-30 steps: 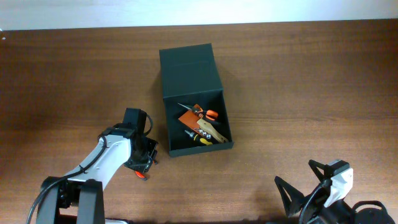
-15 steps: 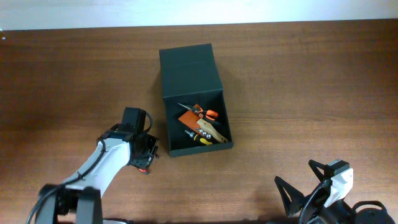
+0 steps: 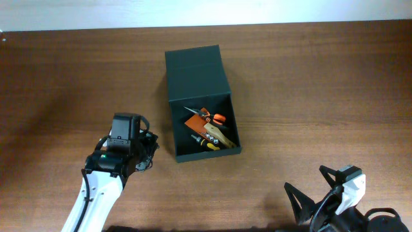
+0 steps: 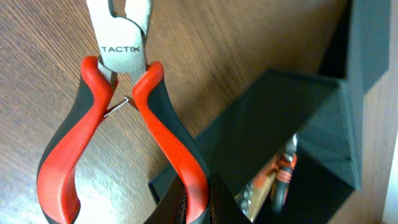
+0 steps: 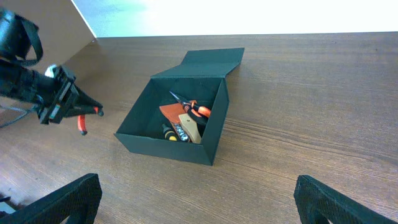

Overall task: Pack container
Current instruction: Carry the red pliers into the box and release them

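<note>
Container of dark green, matte cardboard, rectangular, with its hinged flap lid laid open toward the far side, stands at the middle of the brown wooden table. Just left of it, the left claw is pressed together on steel pliers with red-and-black handles, pinching them by one handle. Inside the container lies a heap of small hand tools. Far right, at the near edge, the right claw is spread wide, well apart from the box.

Left gripper, just left of the container, clamps red pliers; right gripper, well right of it, gapes wide.
</note>
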Tool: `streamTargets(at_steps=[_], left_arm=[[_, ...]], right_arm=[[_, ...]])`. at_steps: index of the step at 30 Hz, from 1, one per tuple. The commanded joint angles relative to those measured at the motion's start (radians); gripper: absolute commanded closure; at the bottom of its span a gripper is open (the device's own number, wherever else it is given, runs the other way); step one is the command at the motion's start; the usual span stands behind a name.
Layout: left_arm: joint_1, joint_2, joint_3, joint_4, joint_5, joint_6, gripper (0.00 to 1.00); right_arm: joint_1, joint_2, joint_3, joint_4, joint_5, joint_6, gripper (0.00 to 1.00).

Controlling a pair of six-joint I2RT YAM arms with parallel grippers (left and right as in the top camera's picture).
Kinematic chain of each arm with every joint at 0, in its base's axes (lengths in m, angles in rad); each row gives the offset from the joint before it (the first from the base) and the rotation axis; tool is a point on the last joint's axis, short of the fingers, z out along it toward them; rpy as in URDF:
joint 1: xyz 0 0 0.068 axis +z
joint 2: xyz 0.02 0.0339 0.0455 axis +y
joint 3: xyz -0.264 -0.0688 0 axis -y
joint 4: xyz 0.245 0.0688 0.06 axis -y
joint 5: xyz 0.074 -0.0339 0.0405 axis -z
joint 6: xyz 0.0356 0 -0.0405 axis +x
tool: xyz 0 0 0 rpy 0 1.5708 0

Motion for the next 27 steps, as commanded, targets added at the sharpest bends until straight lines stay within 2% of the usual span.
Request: streamTargets(at_steps=[1, 7, 13, 20, 27], left_arm=[[-0.075, -0.006, 0.133, -0.033, -0.039, 0.002, 0.98], [-0.244, 0.092, 0.357, -0.099, -0.123, 0.001, 0.98], [-0.358, 0.276, 0.511, -0.093, -0.124, 0.000, 0.98], [-0.401, 0.499, 0.566, -0.004, -0.018, -0.020, 0.98], [-0.422, 0.610, 0.566, 0.000, 0.006, -0.146, 0.98]], right_arm=[[0.003, -0.006, -0.001, 0.003, 0.012, -0.002, 0.01], [0.003, -0.006, -0.001, 0.003, 0.012, -0.002, 0.01], [0.003, -0.006, -0.001, 0.003, 0.012, -0.002, 0.01], [0.003, -0.006, -0.001, 0.003, 0.012, -0.002, 0.01], [0.003, -0.006, -0.001, 0.003, 0.012, -0.002, 0.01]])
